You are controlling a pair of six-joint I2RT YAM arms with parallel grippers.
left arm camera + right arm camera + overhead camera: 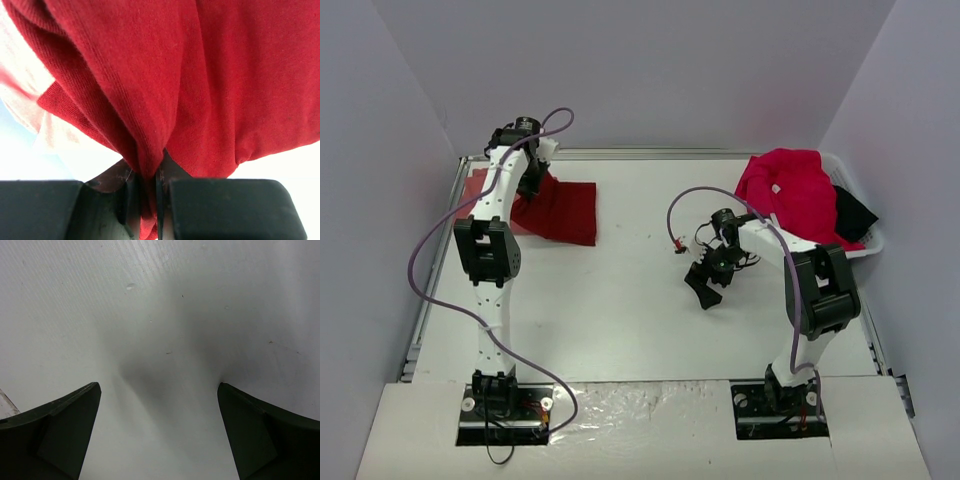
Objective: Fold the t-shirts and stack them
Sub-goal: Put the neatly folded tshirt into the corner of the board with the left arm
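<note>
While the left gripper (148, 196) is out at the far left of the table (620, 320), its fingers are nearly together on a bunched ridge of the dark crimson t-shirt (565, 210), pinching cloth and not bare. From that pinch the shirt spreads toward the table's centre, with its long axis running roughly left to right and its free straight edge on the side away from the fingers. Any drag would therefore, by my reading, travel left, away from the middle. A strip of what looks like the salmon-pink t-shirt (474, 188) shows at the outer left, partly under the crimson one. The right gripper (705, 285) hangs near mid-table with its fingers spread wide and nothing between them. It is well apart from the crimson shirt and closer to the raspberry t-shirt (790, 190), which is heaped over the white basket (876, 246) at the far right beside a dark garment (855, 215). The top view gives the layout and shows which arm is nearer to what, but the arm hides the pinch itself. The left wrist view shows the grip and the cloth draping from it, with paler pink fabric beyond. The right wrist view shows only the open fingers above bare tabletop.
</note>
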